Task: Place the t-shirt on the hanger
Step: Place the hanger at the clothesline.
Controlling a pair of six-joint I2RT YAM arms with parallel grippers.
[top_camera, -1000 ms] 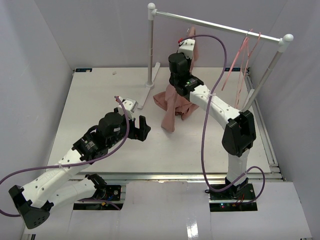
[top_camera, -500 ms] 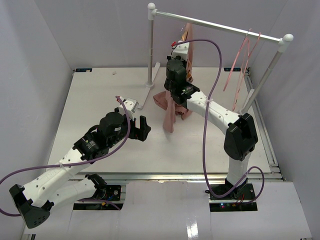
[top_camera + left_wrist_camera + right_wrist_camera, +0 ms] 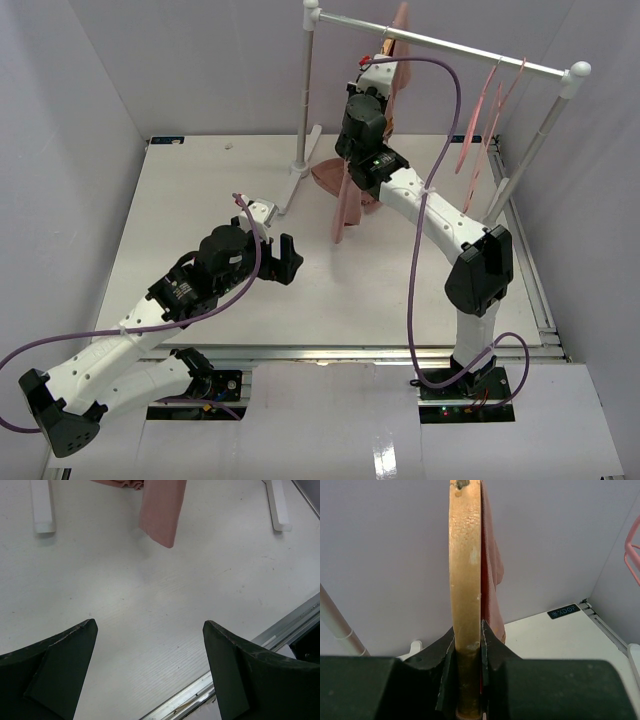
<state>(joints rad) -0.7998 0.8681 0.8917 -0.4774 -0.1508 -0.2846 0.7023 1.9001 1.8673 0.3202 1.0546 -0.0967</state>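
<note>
My right gripper is shut on the light tan wooden hanger, which I see edge-on, rising straight up between the fingers. The dusty-pink t-shirt lies against the hanger's right side. From above, the right gripper is raised just under the rack's rail, and the t-shirt trails down from it towards the table by the rack's foot. My left gripper hovers open and empty over the table, left of the cloth. In its own view the left gripper looks at a hanging end of the t-shirt.
A white garment rack stands at the back, its rail running between two posts. Thin pink wire hangers hang near its right end. White rack feet lie on the table, whose metal front edge is near the left gripper.
My right arm has lifted the hanger and t-shirt up to the rail, pulling the heaped cloth into a narrower hanging strip. The left arm has stayed put.
</note>
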